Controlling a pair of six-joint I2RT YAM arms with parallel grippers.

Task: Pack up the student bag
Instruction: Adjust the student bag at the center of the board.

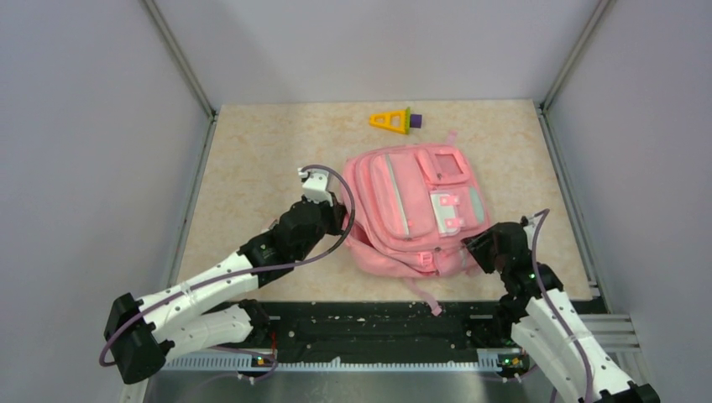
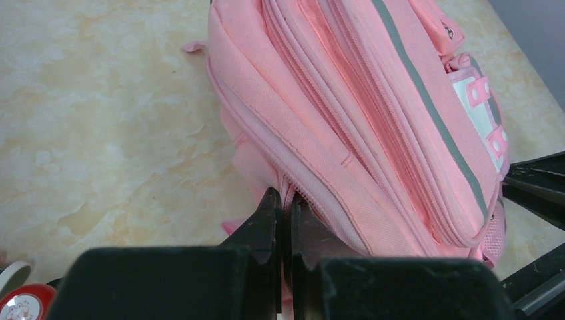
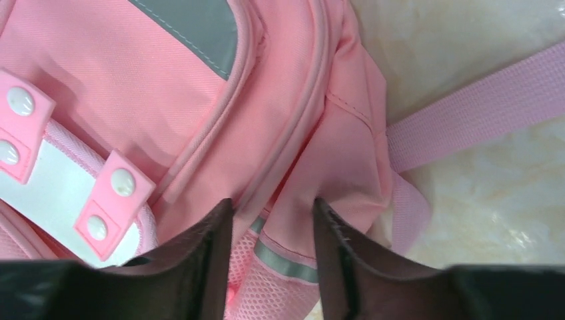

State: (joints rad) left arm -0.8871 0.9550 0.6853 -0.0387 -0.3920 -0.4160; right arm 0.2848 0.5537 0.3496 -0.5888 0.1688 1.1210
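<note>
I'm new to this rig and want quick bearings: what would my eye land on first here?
A big pink backpack lies flat mid-table, by far the largest thing. The left arm's fingers are pinched shut on its left edge, while the right arm's fingers straddle a fold at its near right corner. A small yellow-and-purple toy sits alone near the far edge.

Marbled table (image 1: 252,151) carries student bag (image 1: 416,210) and yellow toy (image 1: 389,120).

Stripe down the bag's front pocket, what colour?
Grey stripe, clearest in the left wrist view.
</note>
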